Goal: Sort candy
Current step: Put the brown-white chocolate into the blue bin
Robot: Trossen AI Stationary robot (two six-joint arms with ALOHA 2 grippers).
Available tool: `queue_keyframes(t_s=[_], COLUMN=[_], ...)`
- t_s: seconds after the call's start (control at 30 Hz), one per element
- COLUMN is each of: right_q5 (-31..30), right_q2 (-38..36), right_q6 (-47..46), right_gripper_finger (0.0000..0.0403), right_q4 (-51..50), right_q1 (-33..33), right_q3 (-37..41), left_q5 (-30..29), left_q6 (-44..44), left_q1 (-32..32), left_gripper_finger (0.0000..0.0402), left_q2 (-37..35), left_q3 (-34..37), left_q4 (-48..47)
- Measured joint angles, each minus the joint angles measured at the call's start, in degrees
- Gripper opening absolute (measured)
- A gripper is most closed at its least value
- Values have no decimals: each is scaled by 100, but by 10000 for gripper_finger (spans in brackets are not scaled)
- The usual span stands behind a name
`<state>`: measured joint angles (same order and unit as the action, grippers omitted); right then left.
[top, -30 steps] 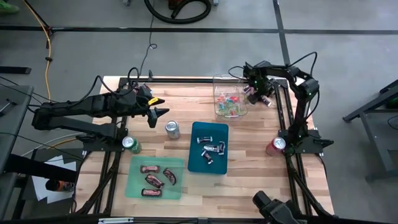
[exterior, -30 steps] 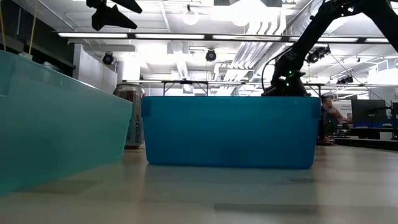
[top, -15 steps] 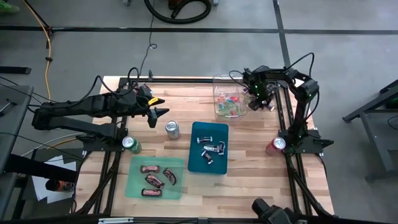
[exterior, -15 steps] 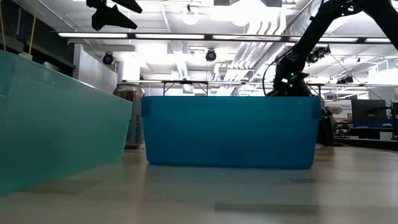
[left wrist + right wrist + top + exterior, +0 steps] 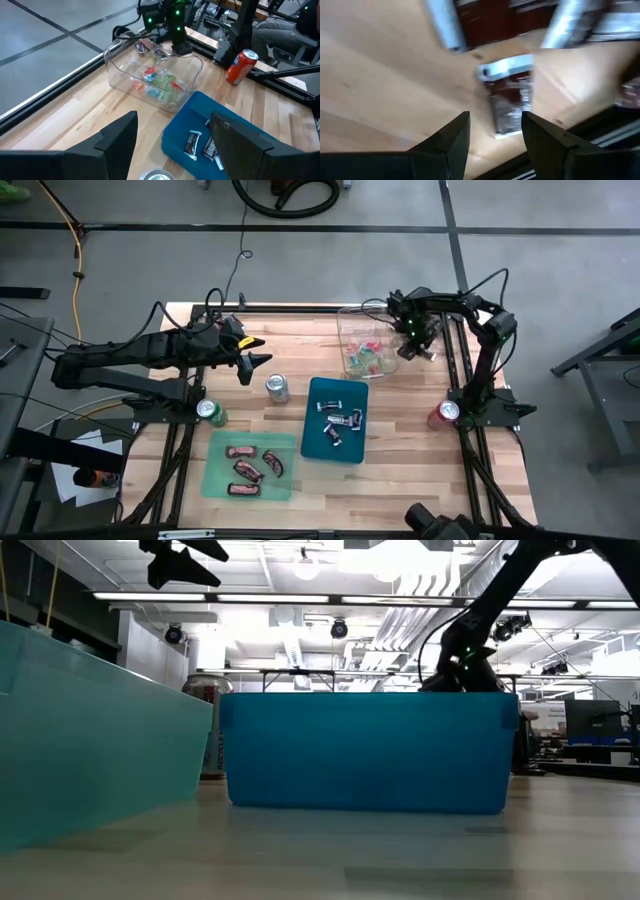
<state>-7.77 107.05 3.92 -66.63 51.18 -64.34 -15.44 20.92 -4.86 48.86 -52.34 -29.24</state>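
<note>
Red-brown bars (image 5: 247, 468) in green tray; silver pieces (image 5: 338, 420) in blue; bright sweets (image 5: 366, 356) in clear bin.

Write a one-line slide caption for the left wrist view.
Left tool hangs open above the table, facing a blue tray of wrapped candy and a clear bin of bright sweets.

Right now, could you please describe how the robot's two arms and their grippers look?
Both arms are dark and jointed with black cabling. The left gripper has two dark wedge-shaped fingers and a small yellow mark near the wrist. The right gripper has matching dark fingers, and green lights glow on its wrist.
</note>
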Motion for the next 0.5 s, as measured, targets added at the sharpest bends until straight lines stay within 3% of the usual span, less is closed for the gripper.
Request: queue_keyframes(t_s=[0.23,0.37,0.5], right_q5=[0,318,-111], right_q2=[-168,-169,-177], right_q6=[-187,-247,-410], right_gripper_finger=[172,172,172], right_q4=[160,498,759], right_q1=[285,420,252], right_q3=[35,296,448], left_q5=[0,0,-1], left_q6=[-9,-10,-13], left_q1=[0,0,0], left_gripper_finger=[236,236,236], left_q2=[2,2,2], left_q3=[0,0,0], left_q4=[-1,1,-1])
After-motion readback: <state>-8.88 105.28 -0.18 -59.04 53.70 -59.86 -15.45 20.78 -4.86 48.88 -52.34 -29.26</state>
